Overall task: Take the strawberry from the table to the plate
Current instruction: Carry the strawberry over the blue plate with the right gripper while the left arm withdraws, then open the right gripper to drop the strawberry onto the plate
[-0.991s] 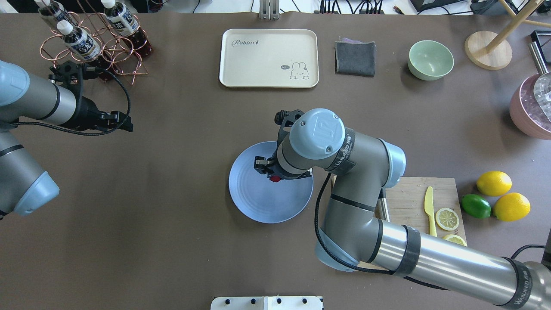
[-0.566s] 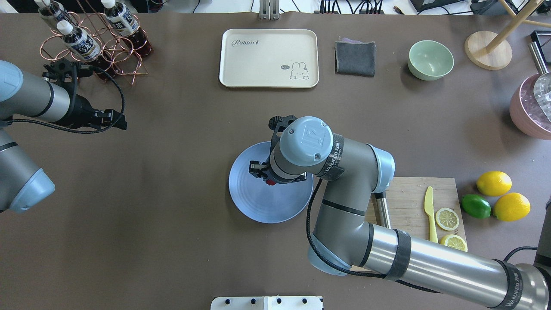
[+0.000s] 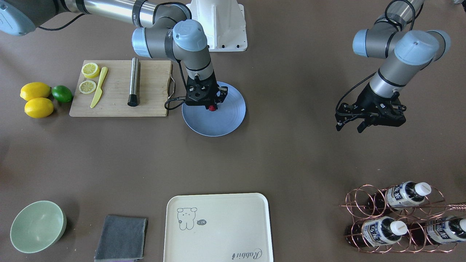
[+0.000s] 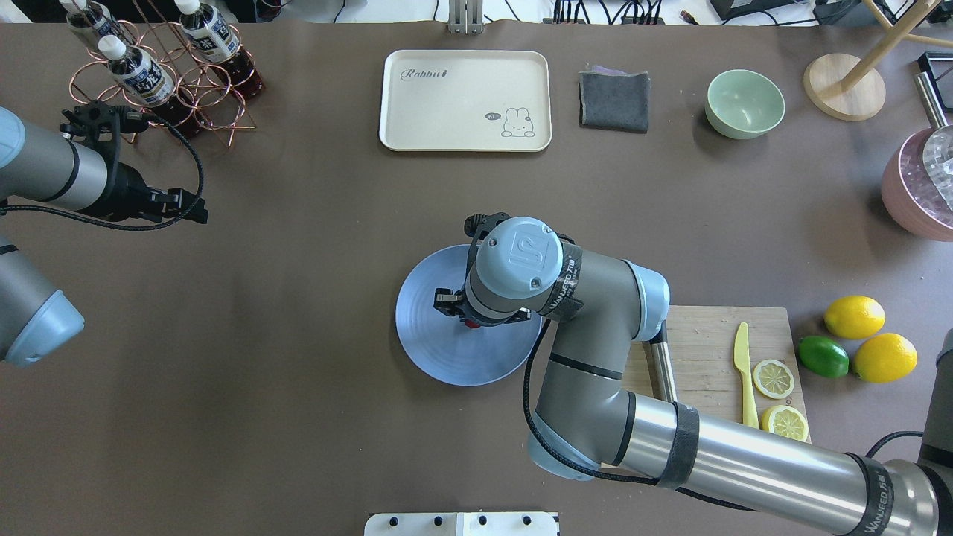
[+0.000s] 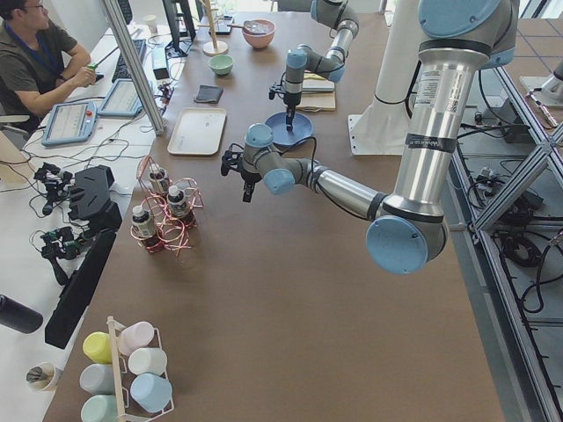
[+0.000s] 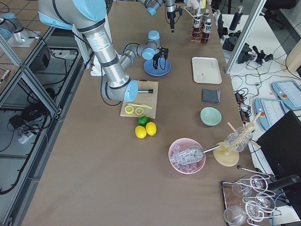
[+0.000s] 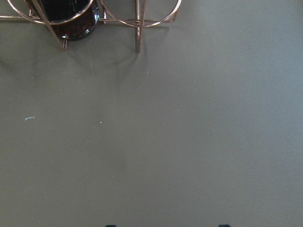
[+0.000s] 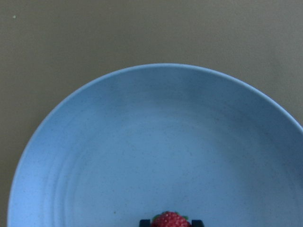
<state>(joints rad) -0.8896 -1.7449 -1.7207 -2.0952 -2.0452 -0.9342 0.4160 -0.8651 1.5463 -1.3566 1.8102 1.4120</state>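
Note:
The strawberry [image 8: 169,220], small, red and bumpy, sits between the two fingertips of my right gripper [image 3: 211,106], which is shut on it. The gripper points straight down over the middle of the round light-blue plate [image 4: 439,353], and the berry [image 3: 211,107] hangs close above the plate's surface [image 8: 156,151]. From overhead the right wrist covers most of the gripper, leaving only a red speck of the strawberry [image 4: 470,323] showing. My left gripper [image 3: 349,123] hovers open and empty over the bare table [image 4: 298,246], far from the plate, near the bottle rack.
A wooden cutting board [image 4: 707,350] with a yellow knife, lemon slices and a metal rod lies right of the plate. Lemons and a lime [image 4: 823,356] sit beyond it. A cream tray [image 4: 465,100], grey cloth [image 4: 614,100], green bowl [image 4: 744,103] and copper bottle rack [image 4: 179,74] line the far side.
My right arm has shifted slightly toward the robot's side with the strawberry, staying over the plate. My left arm has drawn back to the left, away from the centre.

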